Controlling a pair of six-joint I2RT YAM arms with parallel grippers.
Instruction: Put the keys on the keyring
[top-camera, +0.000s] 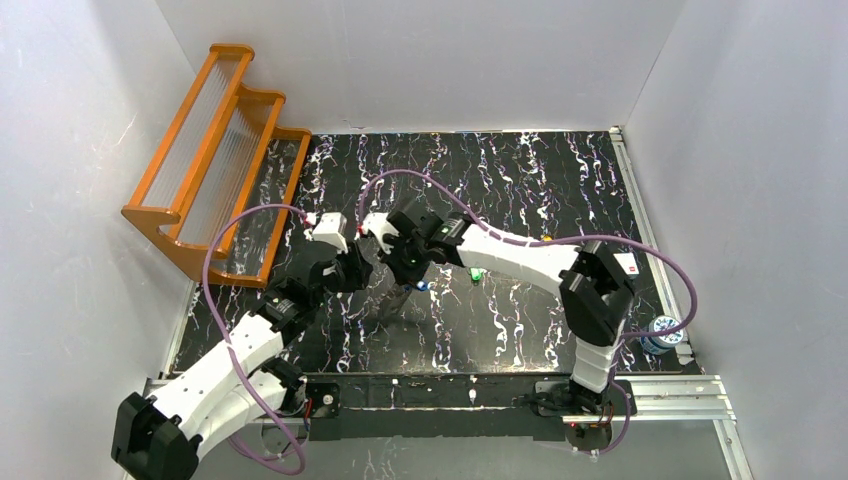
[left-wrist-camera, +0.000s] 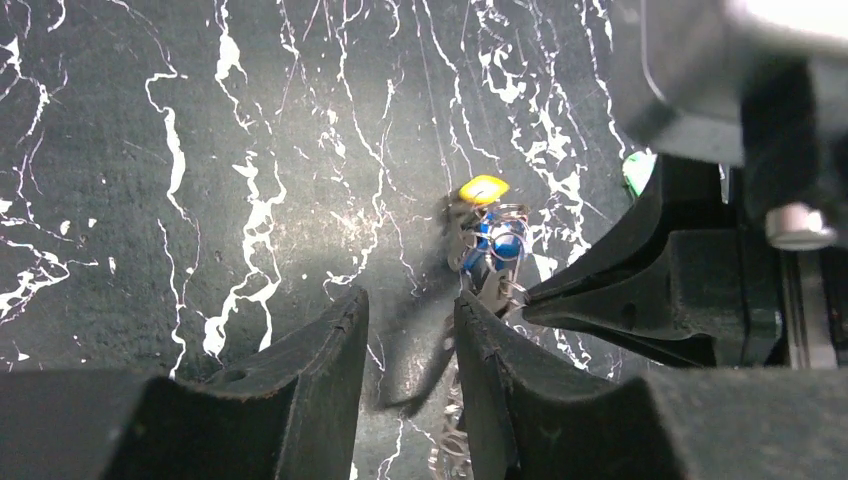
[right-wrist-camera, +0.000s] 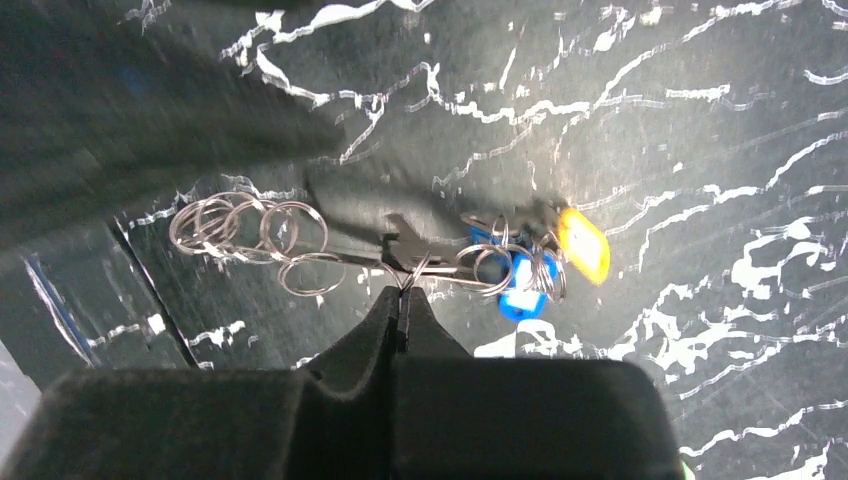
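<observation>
My right gripper (right-wrist-camera: 403, 294) is shut, pinching a thin wire ring of the keyring (right-wrist-camera: 385, 218), a grey flat fob with a chain of small rings (right-wrist-camera: 250, 230). The blue key (right-wrist-camera: 520, 285) and yellow key (right-wrist-camera: 583, 243) hang among rings just right of the pinch. My left gripper (left-wrist-camera: 410, 308) is open, its fingers empty and off to one side of the grey fob (left-wrist-camera: 415, 350), with the right gripper's fingers (left-wrist-camera: 640, 310) close beside it. The green key (top-camera: 477, 273) lies apart on the table, right of both grippers (top-camera: 358, 268) (top-camera: 405, 270).
An orange wooden rack (top-camera: 215, 150) stands at the back left. A small blue-and-white spool (top-camera: 663, 333) sits at the right edge. White walls close three sides of the black marbled table (top-camera: 520, 180).
</observation>
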